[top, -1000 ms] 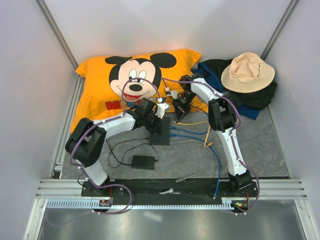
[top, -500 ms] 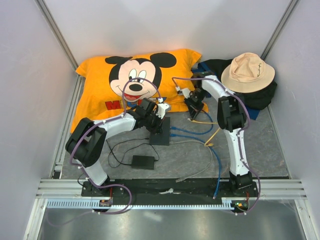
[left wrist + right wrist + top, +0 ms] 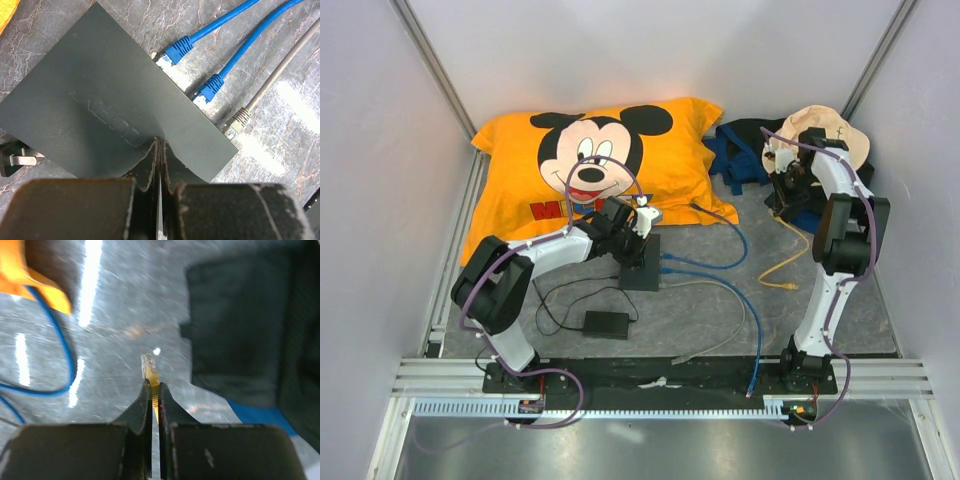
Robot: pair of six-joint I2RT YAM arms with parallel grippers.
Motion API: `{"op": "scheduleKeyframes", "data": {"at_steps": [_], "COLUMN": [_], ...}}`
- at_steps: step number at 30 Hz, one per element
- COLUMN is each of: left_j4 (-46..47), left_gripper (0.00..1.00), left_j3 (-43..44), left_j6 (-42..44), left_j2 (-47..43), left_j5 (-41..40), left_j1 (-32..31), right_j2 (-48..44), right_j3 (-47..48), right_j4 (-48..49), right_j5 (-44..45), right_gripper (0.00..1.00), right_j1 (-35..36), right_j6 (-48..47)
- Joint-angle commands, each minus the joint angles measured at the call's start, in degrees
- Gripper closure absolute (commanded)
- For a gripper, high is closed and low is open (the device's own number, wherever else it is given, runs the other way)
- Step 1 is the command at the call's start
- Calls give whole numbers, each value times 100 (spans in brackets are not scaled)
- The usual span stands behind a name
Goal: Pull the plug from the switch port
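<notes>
Grey marbled desk (image 3: 700, 310) lies between white walls, where the left arm (image 3: 545, 250) stretches low toward centre frame, its left tool (image 3: 159, 145) pinched together with the tips on top of the switch (image 3: 100, 95). At the upper right the right arm (image 3: 840, 230) stands tall and folded, its right tool (image 3: 154, 387) clamped on the yellow plug (image 3: 148, 365), well apart from the switch. That flat matte black box lies at centre, with two blue plugs (image 3: 176, 50) and a grey plug (image 3: 236, 120) seated along one edge.

I'm looking into a lab test cell: white panel walls (image 3: 380, 150) are boxing in the grey worktop (image 3: 705, 325), aluminium rails (image 3: 900, 378) running along the bottom.
</notes>
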Motion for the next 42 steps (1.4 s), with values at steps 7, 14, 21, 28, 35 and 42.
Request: {"op": "scheduleKeyframes", "data": {"at_steps": [7,14,21,28,35,42], "left_j4": [-300,-300,-300,-274,-291,-379], "left_gripper": [98,98,98,98,98,98], "left_j3": [-204,-107,-203,-300,-247,-467], "left_j6": [75,66,75,251,295,400], "left_j2": [62,71,-61,-114,-70,-149], "left_j5": [-338,-347,-347,-470,-531,-804], "left_j1": [-62,-62,-62,-62,-70,-62], "right_j2": [-127,-628,-174,1471,1763,1999], "right_j3": [-328,324,929,2354,1758,1459], "right_j4": [708,681,-317,-2069,-2360,-2369], "right_j5": [788,-931,-3096,-3202,-3132,-3035], "right_gripper": [57,2,2,12,16,18], "right_j1": [4,30,723,1919,2499,2833], "right_j6": [191,175,-738,-1811,-2585,-2620]}}
